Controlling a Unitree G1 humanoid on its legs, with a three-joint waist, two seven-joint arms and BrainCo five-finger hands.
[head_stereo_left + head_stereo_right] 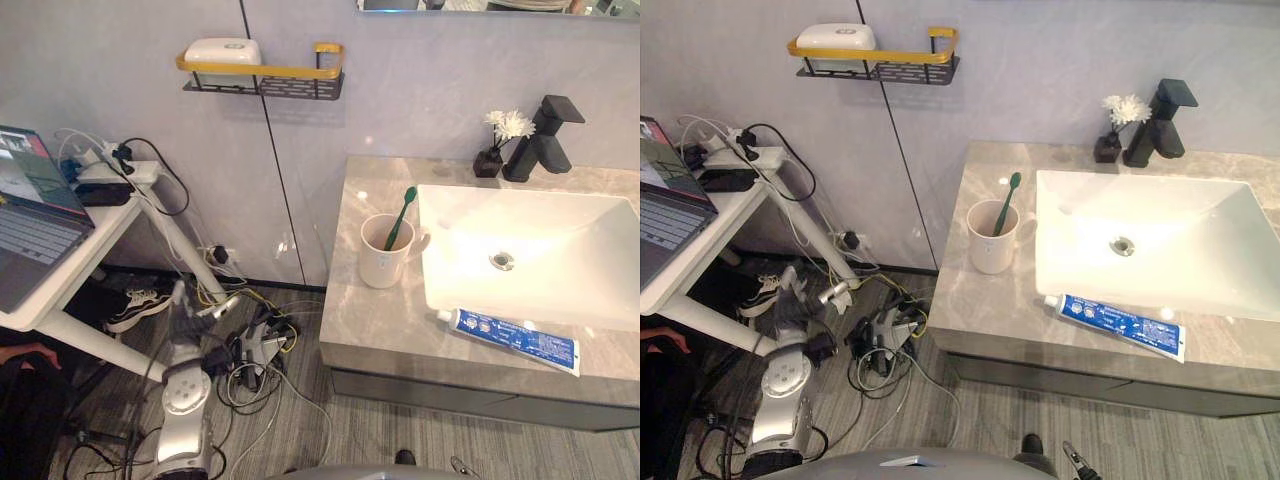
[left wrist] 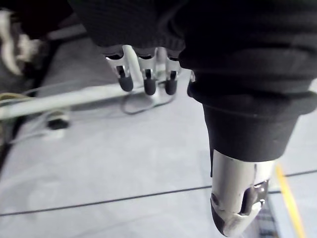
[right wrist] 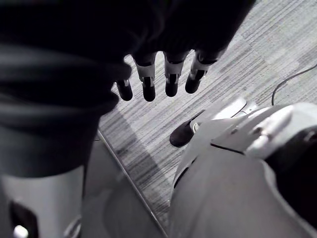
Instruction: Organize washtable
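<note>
Along the front edge of the counter lay the tube, just beside the basin. The cup with its brush stood on the counter left of the basin. The left hand and right hand hung loose-fingered, empty.

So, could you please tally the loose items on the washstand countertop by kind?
White cup: 1
Green toothbrush: 1
Toothpaste tube: 1
Small dark vase of white flowers: 1
Total: 4

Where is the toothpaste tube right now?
In the left eye view the toothpaste tube lies flat along the front of the countertop, before the sink, right of the cup holding the toothbrush.
</note>
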